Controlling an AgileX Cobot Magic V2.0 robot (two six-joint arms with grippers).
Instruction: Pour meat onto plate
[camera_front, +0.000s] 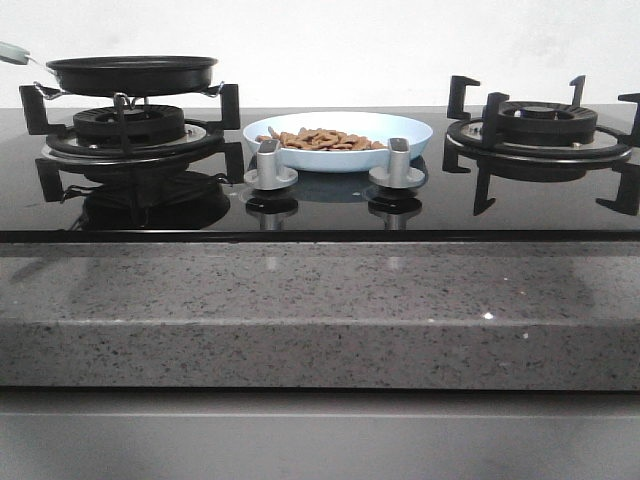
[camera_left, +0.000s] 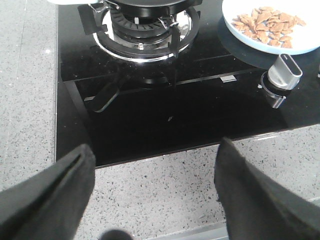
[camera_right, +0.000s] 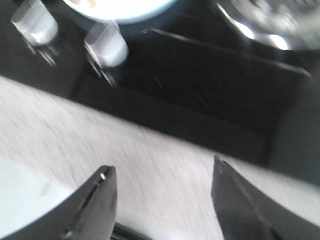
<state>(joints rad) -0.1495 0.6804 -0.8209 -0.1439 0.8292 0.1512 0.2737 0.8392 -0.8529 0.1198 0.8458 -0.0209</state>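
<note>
The pale-blue plate (camera_front: 338, 140) sits on the black glass hob between the two burners, behind the two knobs. A heap of orange-brown meat (camera_front: 325, 139) pieces lies in it; the left wrist view shows the plate (camera_left: 300, 48) and the meat (camera_left: 267, 25) too. The black frying pan (camera_front: 132, 73) rests on the left burner. Neither gripper appears in the front view. My left gripper (camera_left: 155, 152) hangs open over the speckled counter in front of the hob, holding nothing. My right gripper (camera_right: 164, 172) is open and empty over the counter, in a blurred view near the plate's rim (camera_right: 122, 15).
Two silver knobs (camera_front: 271, 162) (camera_front: 398, 160) stand just in front of the plate. The right burner (camera_front: 540, 125) carries a bare black pan support. A grey speckled stone counter (camera_front: 320, 310) runs along the front of the hob.
</note>
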